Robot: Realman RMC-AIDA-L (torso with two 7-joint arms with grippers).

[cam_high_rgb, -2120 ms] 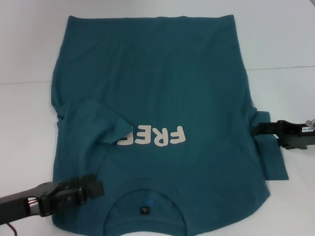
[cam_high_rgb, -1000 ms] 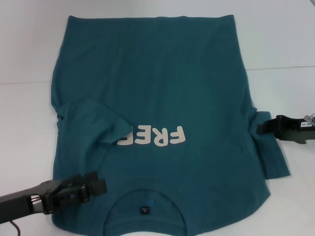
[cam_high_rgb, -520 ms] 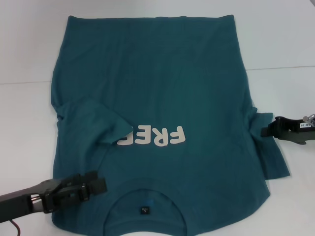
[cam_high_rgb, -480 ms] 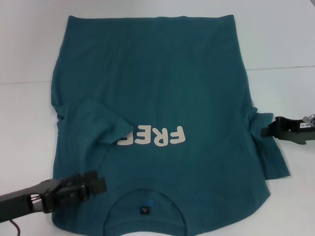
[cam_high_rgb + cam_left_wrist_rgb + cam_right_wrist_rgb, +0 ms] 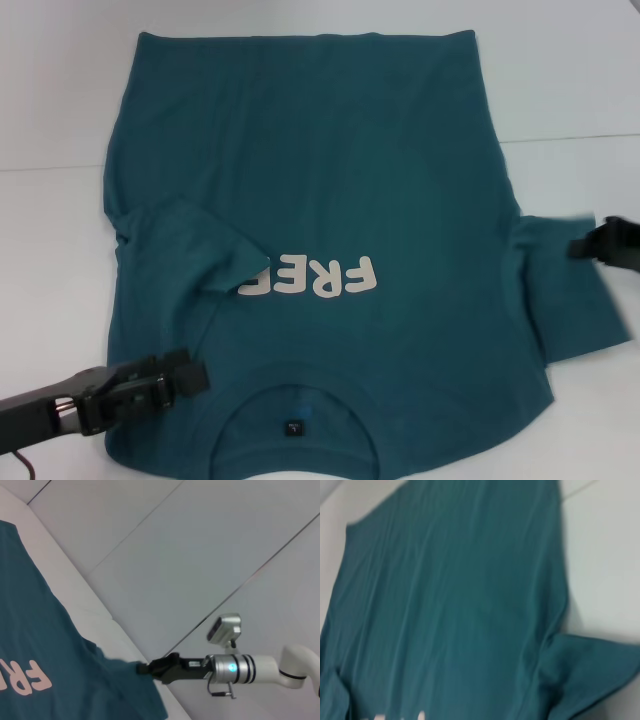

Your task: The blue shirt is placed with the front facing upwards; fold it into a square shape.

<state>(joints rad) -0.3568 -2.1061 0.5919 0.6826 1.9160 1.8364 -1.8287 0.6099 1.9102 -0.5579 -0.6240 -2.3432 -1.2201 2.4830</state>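
Right hand (image 5: 585, 247) gripping blue shirt (image 5: 320, 180) sleeve

Lower left of the head view: black left gripper (image 5: 185, 374) on a dark arm, a red cable beneath. Mid-right of the left wrist view: black right gripper (image 5: 150, 668), silver-white cylindrical wrist, glowing dot, seemingly a small camera.

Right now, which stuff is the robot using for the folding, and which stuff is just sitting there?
For the job:
- the dark teal-blue short-sleeved T-shirt with white lettering, front up, one sleeve folded in
- the right gripper, at the outstretched sleeve's edge
- the left gripper, over the shirt near the collar

Just there:
- the plain white table under the shirt; nothing else lies about
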